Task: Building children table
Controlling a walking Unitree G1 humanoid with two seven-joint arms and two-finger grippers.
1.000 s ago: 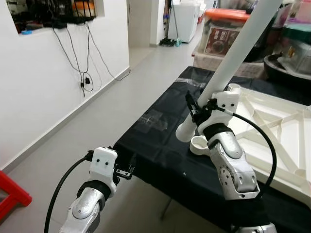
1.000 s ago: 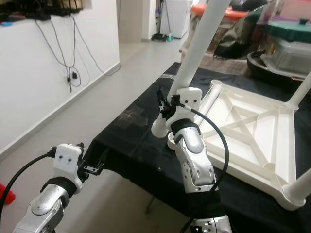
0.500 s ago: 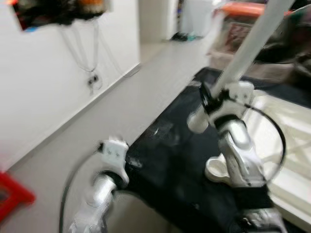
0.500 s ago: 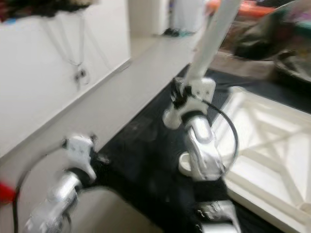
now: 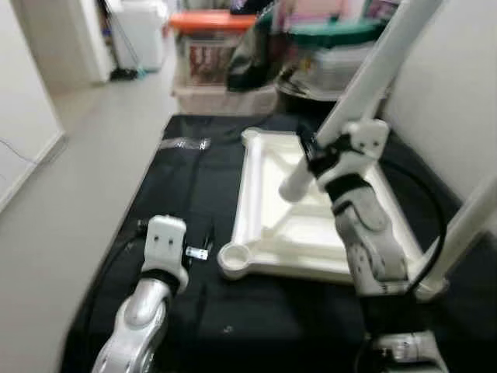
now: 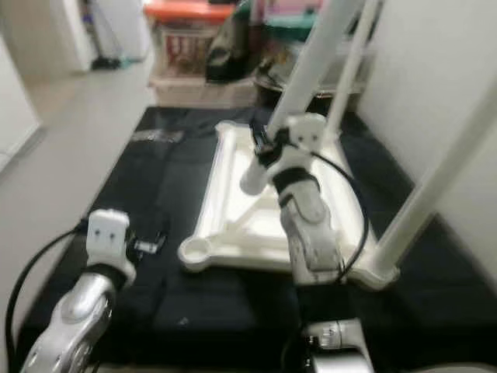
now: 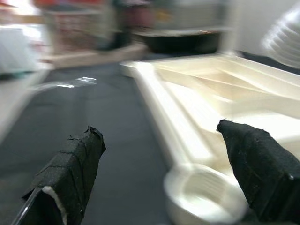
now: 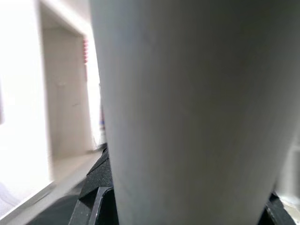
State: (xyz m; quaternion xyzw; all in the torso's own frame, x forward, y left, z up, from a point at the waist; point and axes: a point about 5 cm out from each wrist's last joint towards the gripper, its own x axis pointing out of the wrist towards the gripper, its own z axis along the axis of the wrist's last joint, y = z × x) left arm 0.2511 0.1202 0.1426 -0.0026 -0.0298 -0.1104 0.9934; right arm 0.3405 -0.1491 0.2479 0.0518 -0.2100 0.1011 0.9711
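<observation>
Head views: upturned white plastic tabletop (image 5: 311, 225) lies on the black-covered counter (image 5: 178, 186), one fitted white leg (image 6: 435, 183) rising from its near right corner socket, empty round socket (image 5: 235, 259) at the near left corner. Right gripper (image 5: 311, 159) has its fingers clamped on a long white plastic tube leg (image 5: 365, 85) above the tabletop, long axis tilted, lower end toward the robot's left, upper end up and right. Left wrist view adds the left gripper (image 7: 159, 164) with fingers (image 7: 70, 168) apart, low over the counter beside that empty socket; right wrist view gives a close-up of the tube.
</observation>
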